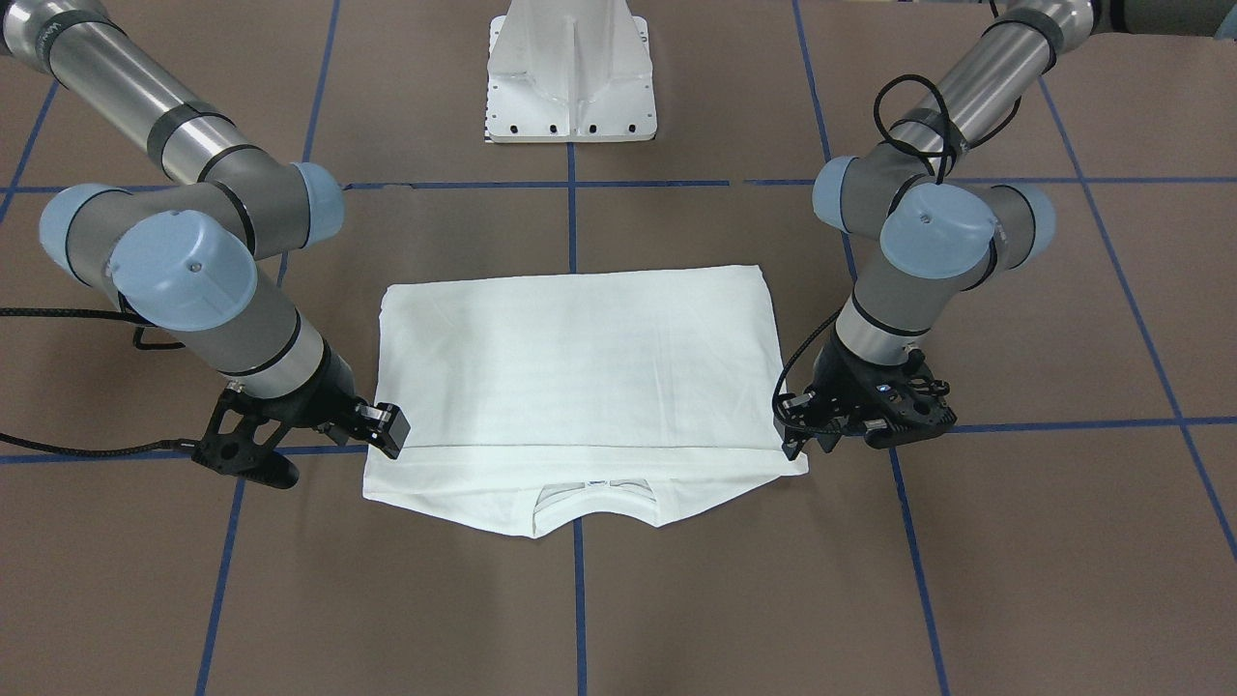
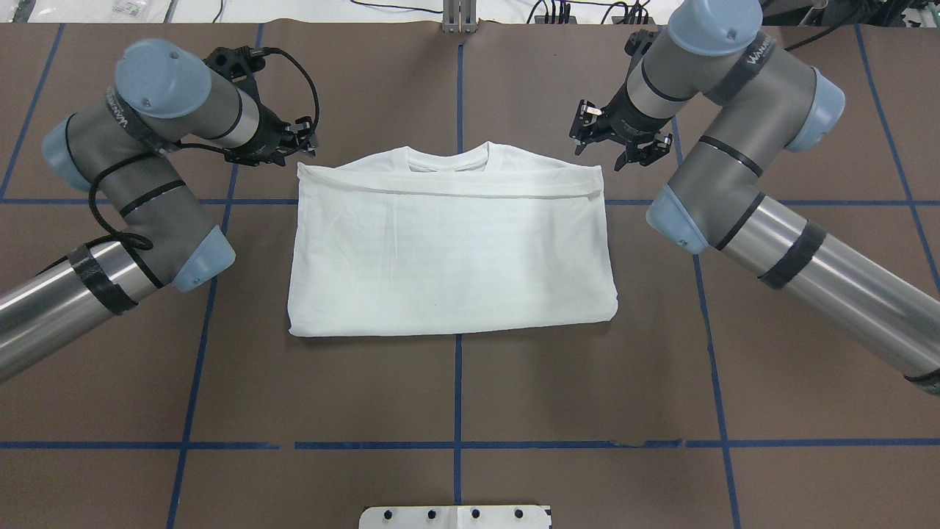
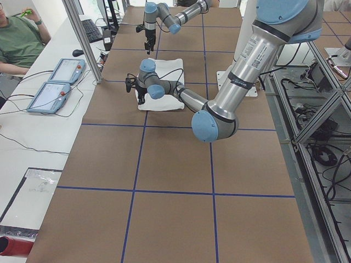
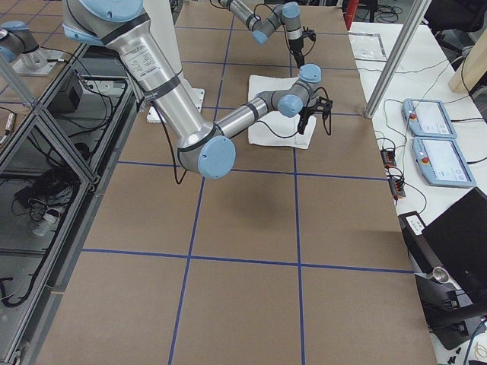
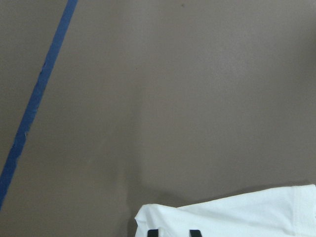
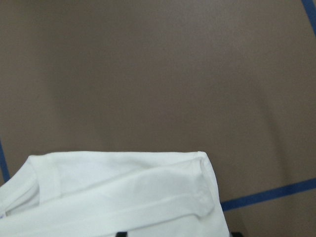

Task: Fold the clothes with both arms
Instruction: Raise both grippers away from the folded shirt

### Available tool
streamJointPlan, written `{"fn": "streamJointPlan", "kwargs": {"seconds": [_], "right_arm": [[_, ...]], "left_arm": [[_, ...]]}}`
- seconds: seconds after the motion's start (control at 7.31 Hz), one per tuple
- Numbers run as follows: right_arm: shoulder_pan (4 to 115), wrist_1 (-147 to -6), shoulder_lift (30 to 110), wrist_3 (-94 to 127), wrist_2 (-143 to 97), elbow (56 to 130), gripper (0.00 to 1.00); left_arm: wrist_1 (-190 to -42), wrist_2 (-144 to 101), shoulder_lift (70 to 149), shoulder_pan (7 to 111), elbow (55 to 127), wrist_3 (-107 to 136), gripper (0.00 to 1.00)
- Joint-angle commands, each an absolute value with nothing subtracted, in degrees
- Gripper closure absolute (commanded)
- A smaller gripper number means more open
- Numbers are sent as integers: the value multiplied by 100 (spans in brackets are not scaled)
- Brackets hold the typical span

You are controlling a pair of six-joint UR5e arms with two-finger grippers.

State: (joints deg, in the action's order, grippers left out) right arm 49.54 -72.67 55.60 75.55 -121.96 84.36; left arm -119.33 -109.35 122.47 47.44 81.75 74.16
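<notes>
White long-sleeved T-shirt point(image 2: 448, 257) lies flat mid-table on the brown table point(image 2: 455, 397), plain side up, folded to a rough rectangle. The bottom hem point(image 2: 470, 192) is brought up across the chest and sits just short of the ribbed collar point(image 1: 594, 493), which pokes out on the side away from the robot. Sleeves are not visible.

Left gripper point(image 2: 308, 142) is low, right at the shirt's hem corner on its own side. Its wrist view shows two black fingertips point(image 5: 153, 232) with a small gap over white cloth, so the jaws are parted and nothing is clamped.

Right gripper point(image 2: 602, 143) is at the opposite hem corner. Its fingertips point(image 6: 121, 234) sit far apart at the bottom of its wrist view — released wide, with the cloth lying loose under them.

Both arms angle in from the robot's side, wrists bent down beside the shirt. Blue tape lines point(image 2: 457, 382) grid the table, and one runs under the shirt's middle. The white pedestal base point(image 1: 572, 77) stands behind the shirt, well apart from it.
</notes>
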Motion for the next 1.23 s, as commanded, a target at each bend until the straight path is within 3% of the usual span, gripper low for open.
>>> {"fn": "streamJointPlan", "kwargs": {"seconds": [0.0, 0.41, 0.82, 0.96, 1.09], "right_arm": [[4599, -7216, 6657, 7742, -12182, 9847, 0], [3169, -7189, 7145, 8630, -10893, 10266, 0], [2997, -7207, 7356, 8622, -10758, 10274, 0], [2988, -7207, 7356, 8622, -10758, 10240, 3], [2980, -7216, 7348, 8622, -10758, 10239, 21]], "left_arm": [[-11857, -10933, 11946, 4772, 8812, 7409, 0], [-11856, -10934, 11769, 4772, 9158, 7462, 0], [-11752, -10934, 11716, 4755, 9369, 7479, 0], [-11751, -10934, 11716, 4764, 9369, 7479, 0], [-11751, -10925, 11707, 4755, 9369, 7479, 0]]}}
